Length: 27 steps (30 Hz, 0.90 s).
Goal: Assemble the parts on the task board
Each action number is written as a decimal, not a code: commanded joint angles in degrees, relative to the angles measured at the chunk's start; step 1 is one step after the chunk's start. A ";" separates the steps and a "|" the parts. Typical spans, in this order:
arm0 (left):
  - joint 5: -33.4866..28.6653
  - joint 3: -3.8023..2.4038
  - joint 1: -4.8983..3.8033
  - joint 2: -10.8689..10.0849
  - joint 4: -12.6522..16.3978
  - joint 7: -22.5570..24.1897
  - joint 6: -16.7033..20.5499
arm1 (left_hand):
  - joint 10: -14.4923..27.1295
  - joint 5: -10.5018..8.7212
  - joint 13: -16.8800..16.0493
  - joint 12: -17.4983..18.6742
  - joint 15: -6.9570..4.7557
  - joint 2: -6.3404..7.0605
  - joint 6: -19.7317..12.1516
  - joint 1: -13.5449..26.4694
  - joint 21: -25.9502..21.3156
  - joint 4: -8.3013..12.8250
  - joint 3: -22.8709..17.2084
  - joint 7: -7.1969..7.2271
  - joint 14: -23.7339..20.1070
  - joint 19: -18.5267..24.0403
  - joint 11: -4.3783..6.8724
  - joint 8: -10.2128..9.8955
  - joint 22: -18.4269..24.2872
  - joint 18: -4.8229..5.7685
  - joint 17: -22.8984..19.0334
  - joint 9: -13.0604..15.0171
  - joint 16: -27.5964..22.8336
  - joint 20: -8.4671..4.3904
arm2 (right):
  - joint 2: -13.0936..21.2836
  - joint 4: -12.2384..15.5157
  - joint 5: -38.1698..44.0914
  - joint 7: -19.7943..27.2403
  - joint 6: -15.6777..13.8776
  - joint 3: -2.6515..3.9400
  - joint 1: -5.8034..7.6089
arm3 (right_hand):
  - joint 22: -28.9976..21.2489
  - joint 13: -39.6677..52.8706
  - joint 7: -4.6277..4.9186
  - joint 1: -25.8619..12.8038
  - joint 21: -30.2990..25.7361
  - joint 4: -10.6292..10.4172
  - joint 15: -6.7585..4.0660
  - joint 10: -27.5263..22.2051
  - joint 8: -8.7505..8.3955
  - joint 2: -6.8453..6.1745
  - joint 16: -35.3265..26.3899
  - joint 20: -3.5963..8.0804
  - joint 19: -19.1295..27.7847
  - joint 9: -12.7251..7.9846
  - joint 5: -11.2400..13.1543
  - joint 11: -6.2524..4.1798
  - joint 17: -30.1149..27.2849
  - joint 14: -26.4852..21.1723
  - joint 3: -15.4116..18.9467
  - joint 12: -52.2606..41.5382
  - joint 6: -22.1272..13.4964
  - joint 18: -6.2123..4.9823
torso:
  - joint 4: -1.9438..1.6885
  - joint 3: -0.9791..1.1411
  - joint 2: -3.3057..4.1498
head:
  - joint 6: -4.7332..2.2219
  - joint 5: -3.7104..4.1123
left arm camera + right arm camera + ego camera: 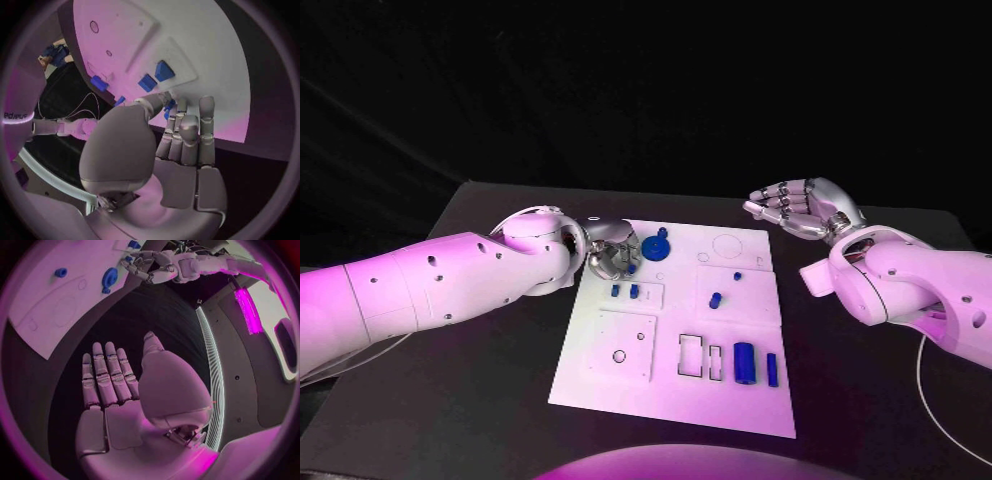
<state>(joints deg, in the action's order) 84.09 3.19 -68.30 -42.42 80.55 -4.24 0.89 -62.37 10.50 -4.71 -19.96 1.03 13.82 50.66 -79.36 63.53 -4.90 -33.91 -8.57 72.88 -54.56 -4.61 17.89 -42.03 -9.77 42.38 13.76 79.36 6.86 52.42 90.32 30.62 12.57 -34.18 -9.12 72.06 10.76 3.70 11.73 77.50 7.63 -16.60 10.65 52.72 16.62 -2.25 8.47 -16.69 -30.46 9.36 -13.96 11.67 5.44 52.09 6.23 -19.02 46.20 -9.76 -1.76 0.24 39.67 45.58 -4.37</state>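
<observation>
- Two hands over a black surface [473, 400]; white board [678, 330] lies in the middle of it.
- Left hand [606, 250] sits at the board's far left corner, just beside the round blue part [656, 246]. Fingers bent inward. From the head view I can't tell if it touches or holds anything.
- Left wrist view: left hand's fingers [187, 135] lie side by side, tips pointing at the board, a bit of blue showing just past the fingertips. Held or only behind them: cannot tell.
- Right hand [798, 208] is off the board, past its far right corner, over bare surface. Fingers close together and partly bent, holding nothing.
- Right wrist view: right hand [125, 390] is part open with fingers together and partly bent, dark surface beyond it, board well apart.
- Parts on the board: round blue part near the far left corner; two small blue blocks [625, 291] side by side in the left middle zone; one small blue piece [715, 299] near the centre, a tiny one [736, 273] just beyond it.
- Near right area: two long blue bars, a wider one [744, 361] and a thinner one [770, 367], standing side by side next to rectangular cutouts [698, 355].
- Square plate area with small holes [626, 343] on the near left of the board.
</observation>
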 commanded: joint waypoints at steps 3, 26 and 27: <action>0.09 -0.05 0.01 -0.06 0.21 -0.01 0.03 | 0.33 -0.18 -0.01 0.72 0.15 0.07 -0.16 0.44 -0.41 -0.27 0.20 -0.03 -0.52 0.04 -0.46 -0.32 0.20 -0.55 -0.20 -0.09 0.03 0.13 | 0.01 0.02 0.05 0.77 -0.04 0.01 -0.01 | -0.09 -0.07 3.40 -0.35 -0.30 0.04 -0.03 0.15 -0.34 0.44 -0.21 -0.05 0.43 -0.09 0.16 0.16 -0.09 -0.21 0.31 0.26 0.18 0.14 | 0.02 -0.03 0.01 | 0.01 0.00; -0.07 -0.24 0.05 -1.31 0.35 -0.07 1.98 | 8.28 -0.20 0.25 3.02 2.28 0.23 0.08 -0.16 -1.85 0.00 1.44 -0.39 -3.48 1.37 -2.98 -2.44 1.98 -0.78 -5.49 -0.81 -0.85 1.93 | -0.04 -0.26 0.04 0.67 0.12 0.01 -0.04 | -0.08 -0.07 3.41 -0.38 -0.30 0.04 -0.01 0.15 -0.35 0.44 -0.23 -0.04 0.37 -0.10 0.15 0.17 -0.10 -0.23 0.35 0.28 0.18 0.16 | 0.00 -0.08 0.01 | 0.00 0.12; -0.07 -0.26 0.05 -1.42 0.32 -0.11 2.02 | 8.56 -0.19 0.26 3.00 2.33 0.24 -0.20 -0.25 -1.85 0.05 1.50 -0.55 -3.61 1.39 -3.04 -2.69 1.99 -0.79 -5.72 -0.94 -0.87 1.98 | -0.04 -0.29 0.04 0.65 0.14 0.01 -0.04 | -0.08 -0.07 3.41 -0.38 -0.30 0.04 -0.01 0.15 -0.35 0.44 -0.23 -0.04 0.37 -0.10 0.15 0.17 -0.10 -0.23 0.35 0.28 0.18 0.16 | 0.00 -0.08 0.01 | 0.00 0.12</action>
<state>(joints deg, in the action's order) 84.05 3.01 -68.25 -43.74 80.87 -4.27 2.10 -54.33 10.50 -4.49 -17.08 3.38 14.12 50.76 -79.07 61.84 -4.98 -32.72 -8.92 69.71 -53.02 -7.71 15.41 -40.11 -9.77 36.81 12.90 78.69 8.41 52.40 90.07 30.45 12.66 -34.29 -9.12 72.04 10.77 3.71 11.73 77.28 7.63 -16.60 10.64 52.72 16.62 -2.03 8.47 -16.69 -30.47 9.31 -13.96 11.67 5.39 52.09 6.23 -19.02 46.20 -9.76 -1.79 0.17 39.69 45.59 -4.28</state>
